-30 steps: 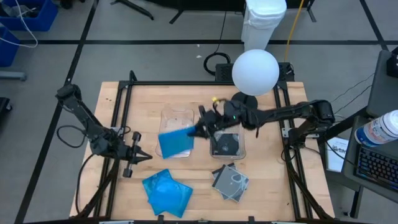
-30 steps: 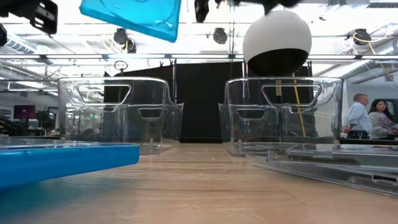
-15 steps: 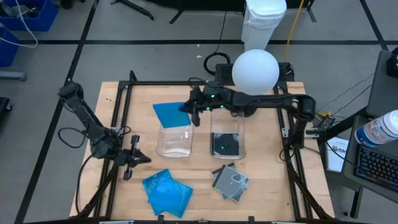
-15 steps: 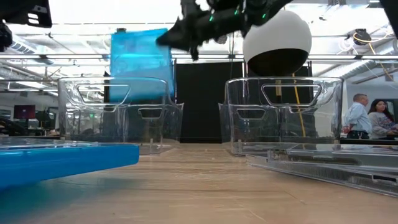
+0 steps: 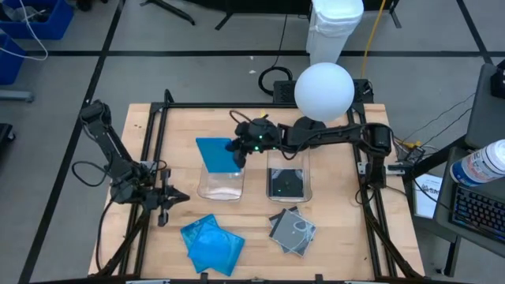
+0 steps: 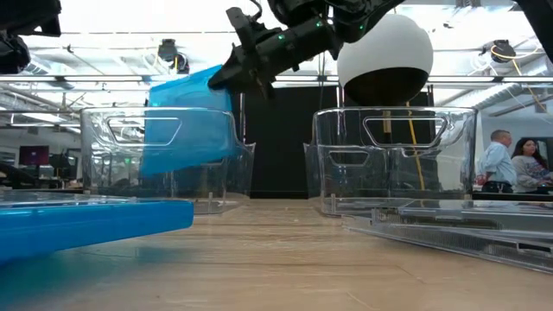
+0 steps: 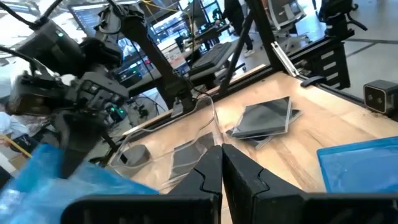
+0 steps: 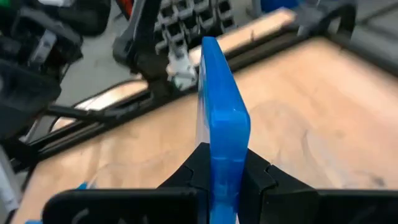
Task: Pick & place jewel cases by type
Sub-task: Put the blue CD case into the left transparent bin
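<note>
My right gripper (image 5: 239, 147) is shut on a bright blue jewel case (image 5: 215, 154) over the far part of the left clear bin (image 5: 221, 180). In the low view the case (image 6: 186, 130) stands tilted, its lower part below the bin's rim (image 6: 160, 111). The right bin (image 5: 289, 160) has a dark grey case (image 5: 286, 183) lying flat on its floor. A heap of blue cases (image 5: 211, 242) and a heap of grey cases (image 5: 292, 230) lie on the table near the front. My left gripper (image 5: 175, 196) waits shut at the table's left side, holding nothing. My right gripper pinches the blue case between its two fingers (image 8: 198, 167), one on each flat face, at the edge (image 8: 221, 152) that faces the table's right. The fingers come from the table's right, slanting slightly down. The case stands on edge, tilted, lifted clear of the bin's floor.
A white globe lamp (image 5: 323, 91) stands at the table's far edge above the right arm. A black frame rail (image 5: 158, 142) runs around the tabletop. Bare wood (image 5: 256, 229) lies between the two heaps. People stand in the room behind (image 6: 510, 160).
My right gripper has carried the blue case toward the table's far edge and then down. It has rolled, so the case has gone from nearly flat and high above the left bin to standing on edge with its lower part inside the bin.
</note>
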